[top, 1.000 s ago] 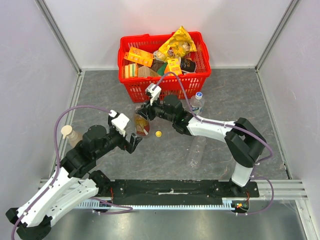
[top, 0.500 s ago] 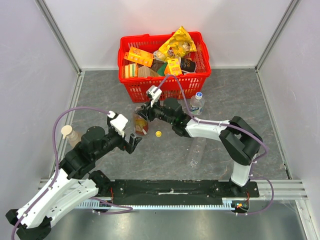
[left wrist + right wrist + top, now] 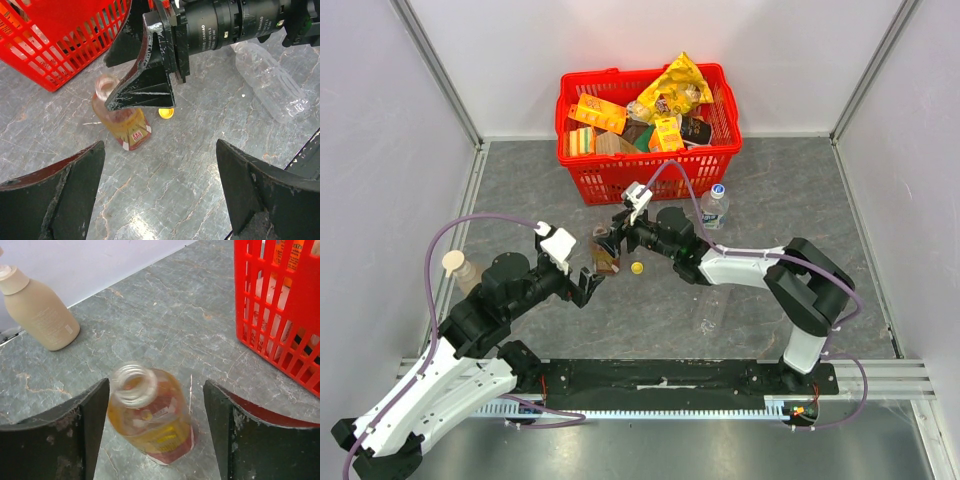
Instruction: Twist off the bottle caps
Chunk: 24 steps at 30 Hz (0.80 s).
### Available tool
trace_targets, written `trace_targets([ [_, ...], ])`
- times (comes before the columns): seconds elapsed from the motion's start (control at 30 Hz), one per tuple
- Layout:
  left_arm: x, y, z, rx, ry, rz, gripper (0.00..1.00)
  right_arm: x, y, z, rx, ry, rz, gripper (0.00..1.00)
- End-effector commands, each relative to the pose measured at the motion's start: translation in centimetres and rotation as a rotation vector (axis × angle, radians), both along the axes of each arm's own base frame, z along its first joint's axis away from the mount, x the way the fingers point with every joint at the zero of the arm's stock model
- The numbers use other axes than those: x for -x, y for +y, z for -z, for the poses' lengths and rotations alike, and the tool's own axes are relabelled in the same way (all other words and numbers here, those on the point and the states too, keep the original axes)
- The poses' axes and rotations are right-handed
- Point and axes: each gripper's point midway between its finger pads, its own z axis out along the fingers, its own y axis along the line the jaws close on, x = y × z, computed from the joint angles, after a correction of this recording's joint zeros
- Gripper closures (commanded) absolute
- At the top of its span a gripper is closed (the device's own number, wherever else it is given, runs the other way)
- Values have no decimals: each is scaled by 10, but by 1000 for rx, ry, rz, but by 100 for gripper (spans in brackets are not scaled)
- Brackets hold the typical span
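An orange-liquid bottle [image 3: 155, 425] with a red label stands tilted and blurred, its neck [image 3: 131, 385] bare. My right gripper [image 3: 156, 432] is open, one finger on each side of the bottle and a gap on the right side. From above, this gripper [image 3: 610, 245] sits over the bottle [image 3: 607, 260]. A loose yellow cap [image 3: 637, 267] lies on the table just right of the bottle, also seen in the left wrist view as the yellow cap [image 3: 166, 113]. My left gripper [image 3: 160, 195] hangs open over bare table in front of the bottle. A blue cap [image 3: 718, 188] is on a small water bottle.
A red basket [image 3: 650, 165] full of packets stands at the back. A beige-capped brownish bottle [image 3: 460, 268] stands at the left. A clear empty bottle [image 3: 710, 300] lies under the right arm. Side walls close in the table.
My right gripper has opened off the orange bottle's neck and its wrist has shifted slightly right. The bottle now leans and looks blurred. The left arm has stayed put.
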Motion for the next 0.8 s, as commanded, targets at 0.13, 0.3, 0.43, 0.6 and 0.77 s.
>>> trace_targets([
  [0.13,0,-6,-8,24,-34,28,4,13,-7,-42,-100,-16,-10,2],
  [0.3,1,-8,-8,25,-27,40,5,17,-13,-53,-124,-3,0,2],
  [0.43,2,-9,-7,25,-25,52,4,13,-28,-69,-141,12,80,2],
  [0.6,0,-17,3,9,24,70,3,12,-66,-92,-198,14,231,2],
  [0.77,-4,-32,17,-24,138,96,3,20,-97,-111,-199,-2,306,2],
])
